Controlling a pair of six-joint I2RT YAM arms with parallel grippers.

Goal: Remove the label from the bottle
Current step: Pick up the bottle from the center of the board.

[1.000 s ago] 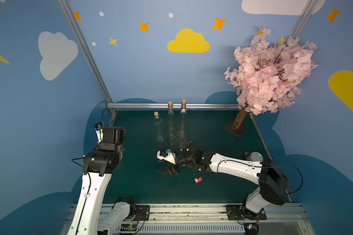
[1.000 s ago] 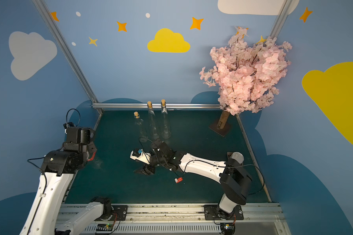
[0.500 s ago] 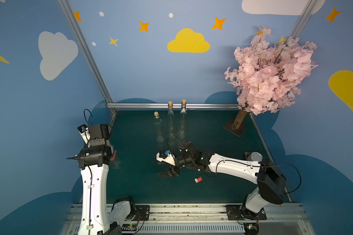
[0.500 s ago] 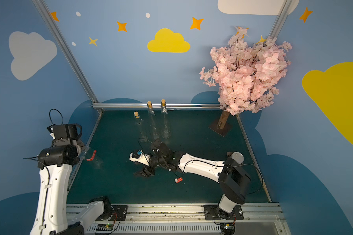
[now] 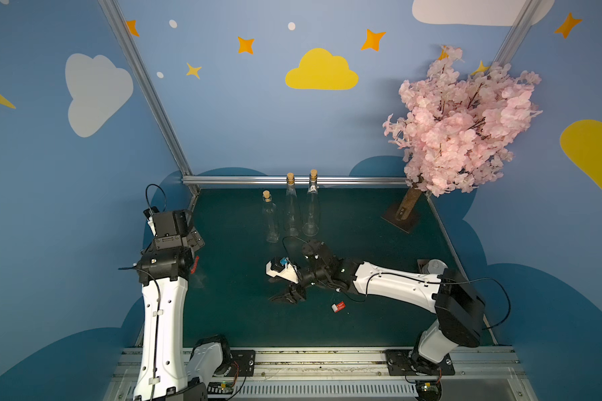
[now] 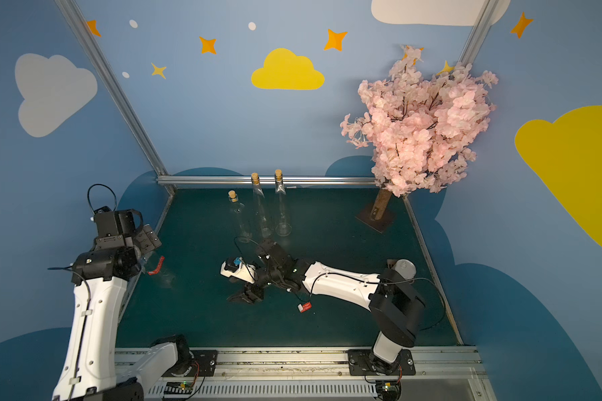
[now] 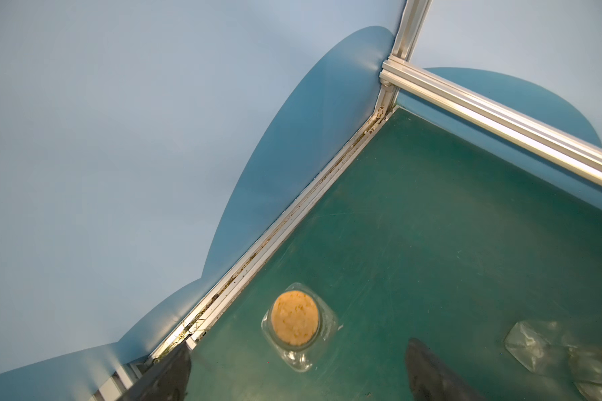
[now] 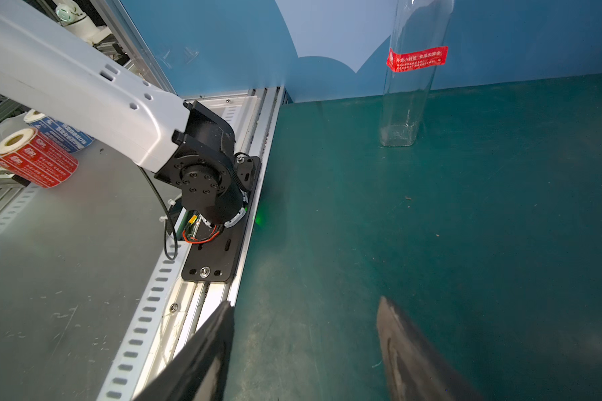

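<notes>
Bottle (image 8: pixel 410 86) stands upright at the left edge of the bench (image 5: pixel 362 250), its red label (image 8: pixel 417 59) stuck across the glass, so your task is not done. Your left end effector (image 7: pixel 299 349) hangs right above the cork (image 7: pixel 294 318), fingers spread wide and touching nothing; it seems placed to steady the neck. Your right end effector (image 5: pixel 287 297) sits low at mid-bench, well apart, jaws apart and empty, facing the label, likely set to peel. A red scrap (image 5: pixel 338 307) lies beside that arm.
</notes>
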